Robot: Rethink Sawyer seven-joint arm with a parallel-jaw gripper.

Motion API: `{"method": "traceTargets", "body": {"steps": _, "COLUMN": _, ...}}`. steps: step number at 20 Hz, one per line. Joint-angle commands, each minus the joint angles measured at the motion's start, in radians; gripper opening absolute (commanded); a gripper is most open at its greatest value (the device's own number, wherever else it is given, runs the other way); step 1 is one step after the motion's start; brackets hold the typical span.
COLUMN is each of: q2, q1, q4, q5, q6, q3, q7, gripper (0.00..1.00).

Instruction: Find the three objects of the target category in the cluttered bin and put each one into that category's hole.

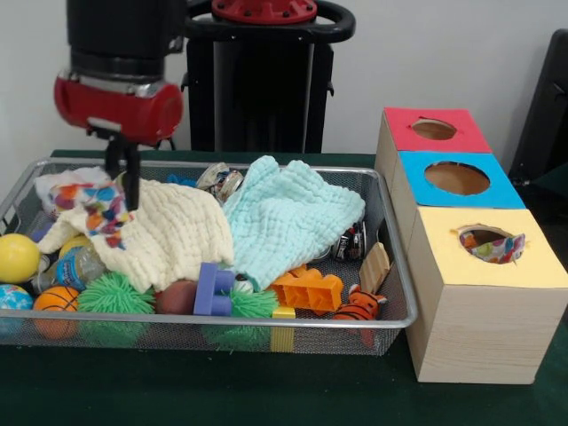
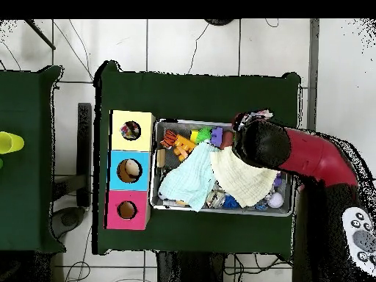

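Note:
The wire mesh bin [image 1: 391,266] holds a pile of toys and cloths. My gripper [image 1: 124,191] is raised above the bin's left end, its fingers [image 1: 131,182] closed on a bunched white polka-dot cloth [image 1: 93,209] that hangs clear of the cream cloth. A second dotted cloth [image 1: 502,249] shows inside the yellow-topped hole [image 1: 482,236]. A white patch [image 1: 64,184] behind the held cloth may be another one; I cannot tell. In the overhead view the arm [image 2: 268,143] covers the gripper, a bit of dotted cloth [image 2: 251,116] shows at its edge, and the yellow box [image 2: 139,119] stands left of the bin [image 2: 153,165].
A cream cloth [image 1: 169,235] and a mint-green cloth [image 1: 288,217] cover the bin's middle. Balls [image 1: 16,257], a green spiky ball [image 1: 115,293], a blue block [image 1: 213,288], an orange block [image 1: 309,288] and a tiger toy [image 1: 362,303] lie along the front. The blue hole [image 1: 457,177] and the red hole [image 1: 434,130] lie behind the yellow one.

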Motion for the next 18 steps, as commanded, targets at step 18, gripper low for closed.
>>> {"method": "traceTargets", "body": {"steps": 18, "q2": -0.119, "q1": 0.366, "q4": 0.082, "q5": 0.153, "q6": 0.193, "q3": -0.01, "q7": 0.163, "gripper": 0.0}}
